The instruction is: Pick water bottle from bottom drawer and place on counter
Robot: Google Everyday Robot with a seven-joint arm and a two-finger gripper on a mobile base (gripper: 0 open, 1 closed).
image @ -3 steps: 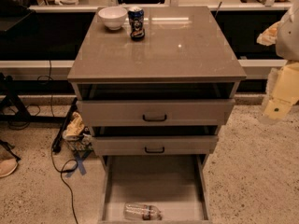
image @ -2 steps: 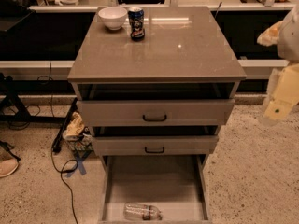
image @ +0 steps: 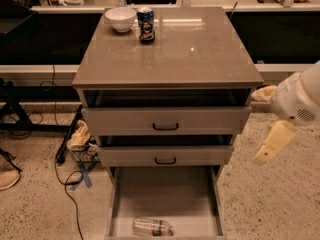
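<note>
Camera view, going left to right: at the upper left of the counter (image: 170, 59) you've got a white bowl (image: 120, 18) with a dark blue can (image: 146, 25) just beside it, neither of which you want. Below, in the middle, all three drawers stand open, and the bottom drawer (image: 114, 204) sticks out furthest, toward the lower edge of the frame. The water bottle (image: 152, 227) lies on its side on that drawer's floor, near the front and a bit left of centre, with nothing else touching it.

The gripper (image: 274, 139) hangs at the right edge, level with the two upper drawers and well apart from the bottle. Honestly can't tell if it's open or closed from here.

So I'd say you're at the approach step, with nothing grabbed yet. Next move probably means swinging left and way down into the drawer, lining up across the bottle's body, and watching the middle drawer's overhang on the way.
</note>
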